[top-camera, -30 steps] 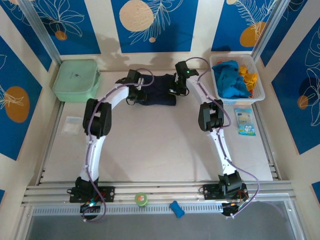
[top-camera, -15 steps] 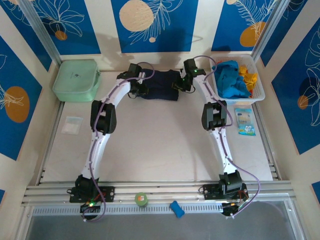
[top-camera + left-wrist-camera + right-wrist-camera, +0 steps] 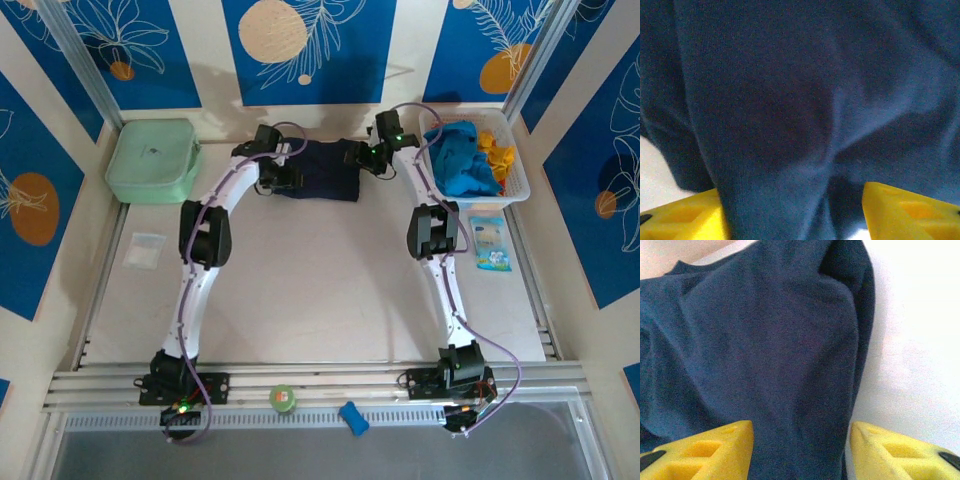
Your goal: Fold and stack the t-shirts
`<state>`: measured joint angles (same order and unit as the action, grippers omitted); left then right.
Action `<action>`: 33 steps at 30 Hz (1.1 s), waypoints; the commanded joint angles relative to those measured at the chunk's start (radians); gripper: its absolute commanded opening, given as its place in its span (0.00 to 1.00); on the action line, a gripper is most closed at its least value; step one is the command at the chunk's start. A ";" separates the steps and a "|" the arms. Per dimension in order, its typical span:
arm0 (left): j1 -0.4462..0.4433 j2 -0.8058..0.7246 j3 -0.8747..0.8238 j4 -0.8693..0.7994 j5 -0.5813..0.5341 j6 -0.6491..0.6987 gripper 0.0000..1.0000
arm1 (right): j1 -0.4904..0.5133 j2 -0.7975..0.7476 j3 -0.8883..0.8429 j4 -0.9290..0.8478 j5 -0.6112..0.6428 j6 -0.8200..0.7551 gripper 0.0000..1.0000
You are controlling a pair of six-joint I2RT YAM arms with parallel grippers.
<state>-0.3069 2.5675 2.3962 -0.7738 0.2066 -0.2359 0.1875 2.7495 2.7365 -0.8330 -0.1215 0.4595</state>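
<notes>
Shifted back since a second ago, the folded navy t-shirt [image 3: 322, 170] lies at the table's [image 3: 320, 290] far edge between the left gripper [image 3: 283, 174] and right gripper [image 3: 368, 160], whose yellow fingers [image 3: 705, 450] have both spread apart over the cloth.

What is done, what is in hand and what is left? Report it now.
Done: the navy t-shirt lies folded compactly at the table's far middle. In hand: the left hand and right hand sit at its two ends, fingers apart with cloth between them. Left: the turquoise t-shirt and orange-yellow t-shirt lie crumpled in the white basket, unfolded and unstacked.
</notes>
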 commanded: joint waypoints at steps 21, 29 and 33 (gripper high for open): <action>0.012 -1.225 -1.111 0.635 -0.274 0.242 0.99 | 0.078 -1.277 -1.232 0.393 0.269 -0.198 0.99; 0.032 -1.558 -1.582 0.907 -0.414 0.349 0.99 | 0.016 -1.598 -1.705 0.584 0.393 -0.218 0.99; 0.035 -1.643 -1.827 1.083 -0.509 0.344 0.99 | -0.021 -1.661 -1.868 0.667 0.379 -0.204 0.99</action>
<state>-0.2840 0.9508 0.6853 0.1253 -0.2020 0.0799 0.1856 1.1118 0.9424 -0.2733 0.2333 0.2607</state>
